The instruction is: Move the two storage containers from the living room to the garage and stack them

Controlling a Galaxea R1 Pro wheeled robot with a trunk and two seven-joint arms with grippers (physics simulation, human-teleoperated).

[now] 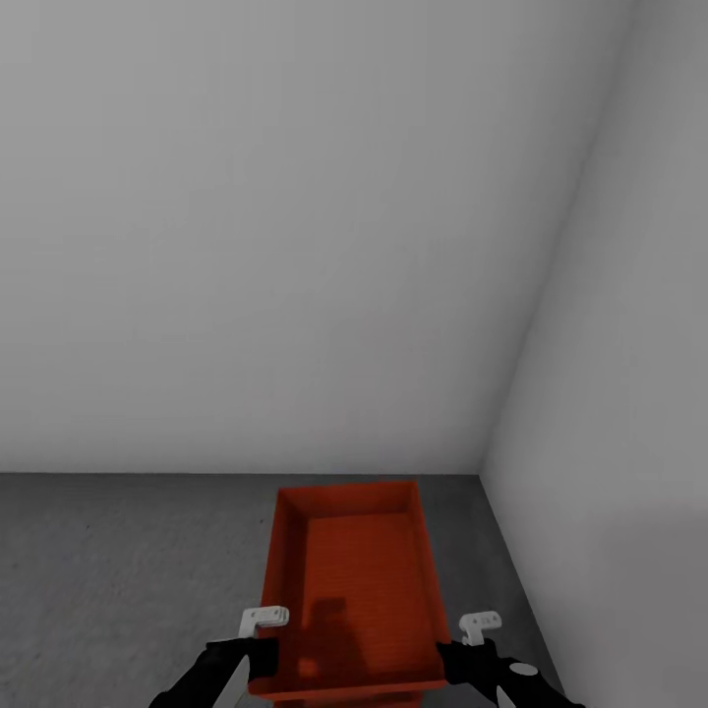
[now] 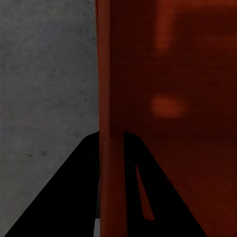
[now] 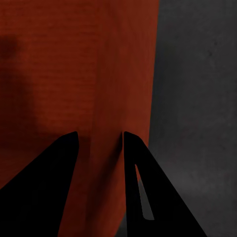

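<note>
Red-orange rectangular open-top storage container (image 1: 354, 590) sits at 6 o'clock, my left gripper (image 2: 111, 148) and right gripper (image 3: 98, 148) each clamped on a long side wall. Beneath lies speckled dark grey concrete floor (image 1: 118, 570); plain white-grey walls (image 1: 295, 246) meet at 1 o'clock.

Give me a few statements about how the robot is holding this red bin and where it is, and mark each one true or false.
1. Both grippers clamp the storage container, one on each long wall. True: left gripper and right gripper each straddle a thin wall.
2. The container holds a pile of tools. False: its inside is bare.
3. The floor below is light wood planks. False: it is dark grey speckled concrete.
4. The robot faces a corner of plain pale walls. True.
5. A second bin sits stacked inside this one. False: one bin is seen.
</note>
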